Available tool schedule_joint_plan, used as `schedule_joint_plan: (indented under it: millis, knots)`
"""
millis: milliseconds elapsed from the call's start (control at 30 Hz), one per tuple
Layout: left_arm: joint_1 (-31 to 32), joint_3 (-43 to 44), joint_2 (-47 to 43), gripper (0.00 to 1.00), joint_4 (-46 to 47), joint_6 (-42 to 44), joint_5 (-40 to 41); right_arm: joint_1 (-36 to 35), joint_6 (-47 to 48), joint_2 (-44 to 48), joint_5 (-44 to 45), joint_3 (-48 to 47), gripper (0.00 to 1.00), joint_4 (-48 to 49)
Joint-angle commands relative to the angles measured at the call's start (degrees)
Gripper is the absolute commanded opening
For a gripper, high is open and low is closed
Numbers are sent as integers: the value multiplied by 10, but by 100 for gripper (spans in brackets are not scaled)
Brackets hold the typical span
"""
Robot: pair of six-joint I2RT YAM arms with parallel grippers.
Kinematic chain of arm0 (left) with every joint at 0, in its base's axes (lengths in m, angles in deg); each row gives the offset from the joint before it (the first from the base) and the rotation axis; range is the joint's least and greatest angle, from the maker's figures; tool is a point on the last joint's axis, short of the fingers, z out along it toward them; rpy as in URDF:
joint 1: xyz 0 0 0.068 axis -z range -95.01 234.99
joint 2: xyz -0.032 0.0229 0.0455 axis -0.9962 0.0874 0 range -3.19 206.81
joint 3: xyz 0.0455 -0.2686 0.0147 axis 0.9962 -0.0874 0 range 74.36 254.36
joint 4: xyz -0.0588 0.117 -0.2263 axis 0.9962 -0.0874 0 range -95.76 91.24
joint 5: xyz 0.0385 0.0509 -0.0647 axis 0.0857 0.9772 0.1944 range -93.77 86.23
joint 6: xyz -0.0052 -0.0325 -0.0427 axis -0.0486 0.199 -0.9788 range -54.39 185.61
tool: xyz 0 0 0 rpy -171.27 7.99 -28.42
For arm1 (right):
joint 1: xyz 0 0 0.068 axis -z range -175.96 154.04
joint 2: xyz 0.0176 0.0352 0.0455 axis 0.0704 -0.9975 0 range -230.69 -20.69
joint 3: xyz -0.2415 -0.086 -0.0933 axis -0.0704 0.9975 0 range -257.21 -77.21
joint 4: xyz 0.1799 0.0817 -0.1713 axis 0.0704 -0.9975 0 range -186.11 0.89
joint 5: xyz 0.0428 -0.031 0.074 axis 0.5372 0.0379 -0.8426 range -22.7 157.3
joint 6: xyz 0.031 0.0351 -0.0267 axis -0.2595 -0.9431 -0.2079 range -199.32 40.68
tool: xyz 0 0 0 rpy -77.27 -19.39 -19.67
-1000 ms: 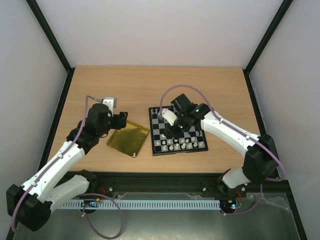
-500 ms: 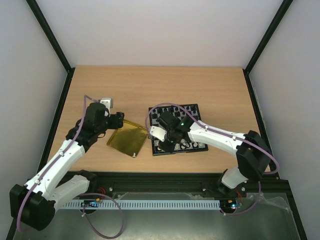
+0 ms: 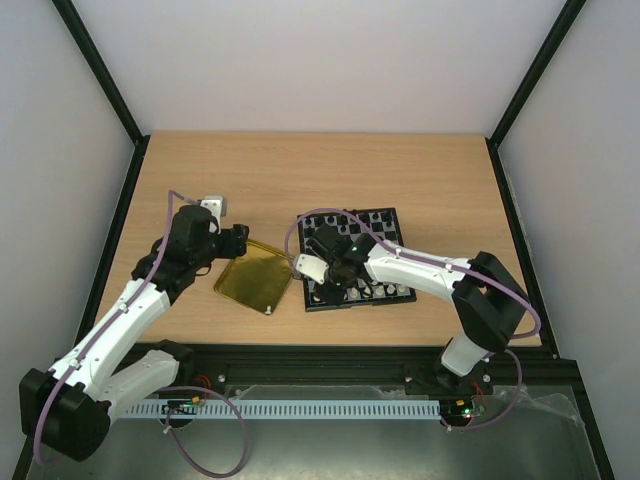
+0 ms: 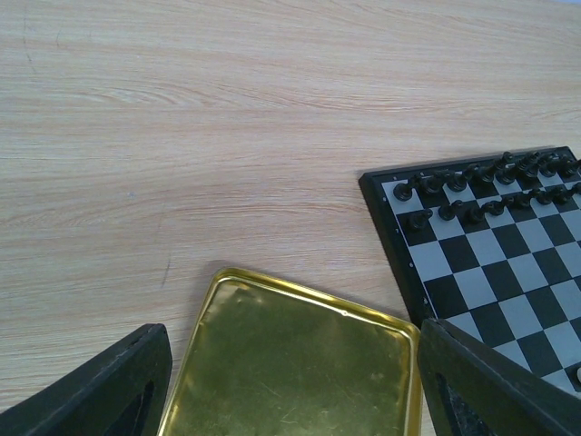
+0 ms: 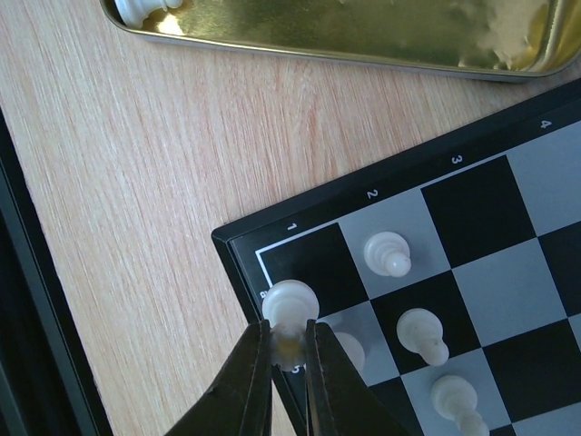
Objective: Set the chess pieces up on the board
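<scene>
The board [image 3: 388,247] lies right of centre on the table. My right gripper [image 5: 290,343] is shut on a white chess piece [image 5: 290,307], held over the board's near left corner by the square marked 1. Other white chess pieces [image 5: 388,252] stand on the squares [image 5: 472,209] beside it, and one more [image 5: 145,9] lies in the gold tray [image 5: 363,27]. Black pieces [image 4: 472,177] line the board's far rows. My left gripper [image 4: 290,391] hangs open above the gold tray [image 4: 290,363], with nothing between its fingers [image 4: 490,381].
The gold tray [image 3: 258,275] sits just left of the board, almost touching its rim. Both arms meet near this spot, the right gripper [image 3: 318,275] close to the tray's right edge and the left gripper [image 3: 240,240] at its far corner. Bare wooden table [image 3: 300,170] stretches behind.
My right gripper has moved from the middle of the board toward its near left corner, still shut. The left arm shifted slightly, then held still.
</scene>
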Motion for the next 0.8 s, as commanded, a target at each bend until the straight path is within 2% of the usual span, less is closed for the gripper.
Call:
schedule_joint_plan:
  millis: [0, 400, 533, 767]
  knots:
    - [-3, -6, 2, 76, -5, 6, -2, -4, 4, -16, 3, -2, 9, 3]
    - [-3, -7, 3, 75, -4, 7, -5, -4, -1, -45, 13, 0, 9, 22]
    - [-3, -7, 7, 75, -3, 8, -9, -4, -4, -50, 22, 0, 18, 21]
    - [-3, -9, 15, 75, -2, 6, -14, -4, -10, -21, 4, -26, 25, -13]
